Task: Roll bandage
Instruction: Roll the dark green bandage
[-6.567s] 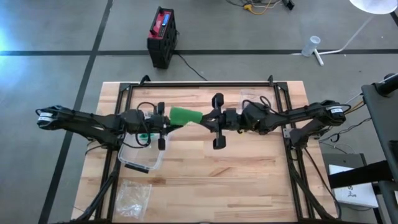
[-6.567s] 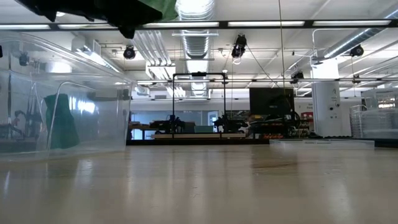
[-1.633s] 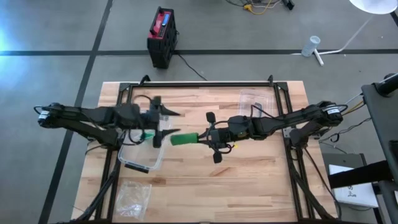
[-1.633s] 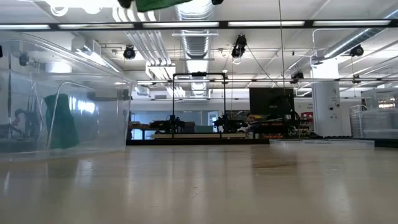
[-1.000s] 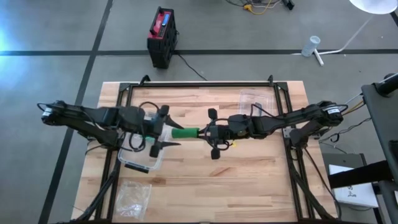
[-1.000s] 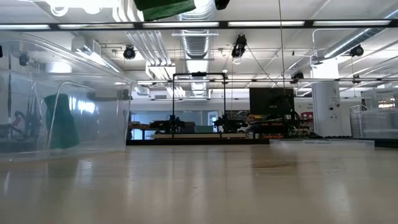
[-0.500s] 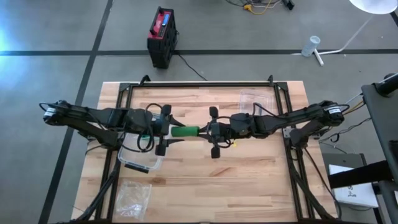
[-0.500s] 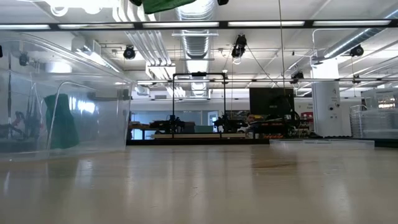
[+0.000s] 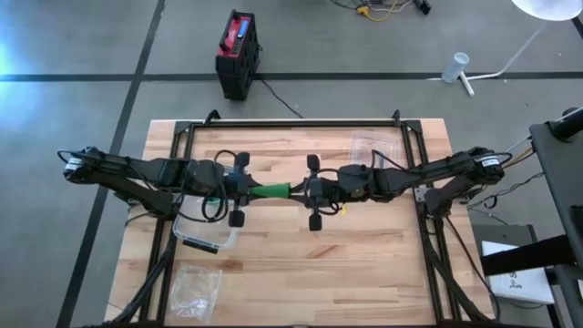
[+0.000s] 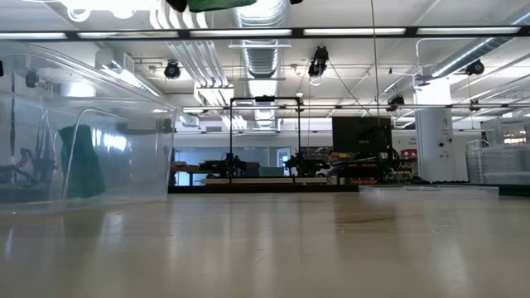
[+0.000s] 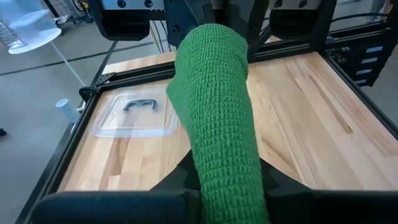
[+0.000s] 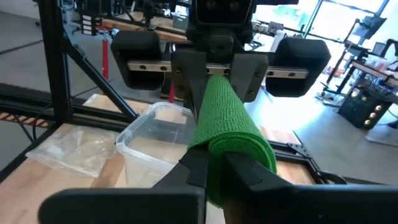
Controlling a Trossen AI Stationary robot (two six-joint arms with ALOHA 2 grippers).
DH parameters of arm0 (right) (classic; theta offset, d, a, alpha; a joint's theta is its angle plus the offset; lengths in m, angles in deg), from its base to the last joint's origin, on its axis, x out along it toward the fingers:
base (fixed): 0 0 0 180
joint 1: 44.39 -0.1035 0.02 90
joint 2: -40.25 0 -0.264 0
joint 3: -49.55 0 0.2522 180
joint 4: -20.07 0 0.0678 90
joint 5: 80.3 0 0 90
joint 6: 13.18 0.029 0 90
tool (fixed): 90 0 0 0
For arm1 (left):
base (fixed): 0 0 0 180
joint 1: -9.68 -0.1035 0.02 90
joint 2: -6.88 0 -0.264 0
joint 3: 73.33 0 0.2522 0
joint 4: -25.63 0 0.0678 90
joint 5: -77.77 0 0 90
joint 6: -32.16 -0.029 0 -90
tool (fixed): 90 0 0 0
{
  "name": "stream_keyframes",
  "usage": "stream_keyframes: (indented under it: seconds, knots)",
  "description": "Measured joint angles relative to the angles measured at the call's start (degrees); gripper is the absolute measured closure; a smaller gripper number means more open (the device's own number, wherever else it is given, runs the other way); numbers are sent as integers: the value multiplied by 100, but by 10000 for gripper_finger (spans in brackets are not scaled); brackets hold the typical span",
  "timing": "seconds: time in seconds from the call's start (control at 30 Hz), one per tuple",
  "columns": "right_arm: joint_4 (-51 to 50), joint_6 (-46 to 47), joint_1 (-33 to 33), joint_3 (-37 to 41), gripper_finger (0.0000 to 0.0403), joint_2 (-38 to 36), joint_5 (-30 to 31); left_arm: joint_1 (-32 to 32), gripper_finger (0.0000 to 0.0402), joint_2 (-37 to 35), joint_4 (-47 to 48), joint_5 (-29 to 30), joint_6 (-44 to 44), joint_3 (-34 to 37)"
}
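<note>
Right now we hold the green bandage [image 9: 270, 190] in the air above the middle of the tabletop [image 9: 364, 273], stretched between our two claws. Our left claw [image 9: 244, 189] pinches one end; the left wrist view shows its fingers closed against the fabric. Our right claw [image 9: 301, 191] is clamped on the other end, where the right wrist view shows the bandage wound into a thick roll. We judge the rolling well along: a short unrolled length between the claws is left to wind. A clear plastic container [image 9: 208, 231] sits below our left arm.
</note>
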Motion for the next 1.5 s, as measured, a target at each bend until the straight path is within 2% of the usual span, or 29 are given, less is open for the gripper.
stream_keyframes:
  seconds: [0.13,0.43,0.6,1.0,1.3,1.5]
  knots:
    - [-165,-175,-2,0,359,-76,7,0,367,-4,12,-15,115,0]
    - [-1029,-334,-69,0,232,-721,5,2,367,-122,83,-26,123,0]
    - [-907,-386,-300,10,201,-824,-10,2,366,-197,-45,-26,38,0]
    - [-106,-585,-469,26,213,-324,736,-1,365,-186,-389,-122,-972,26]
    - [54,-597,-465,24,229,-277,693,-138,361,-19,-735,-85,-965,33]
    - [71,-578,-453,25,268,-205,721,-160,358,225,-817,-86,-989,20]
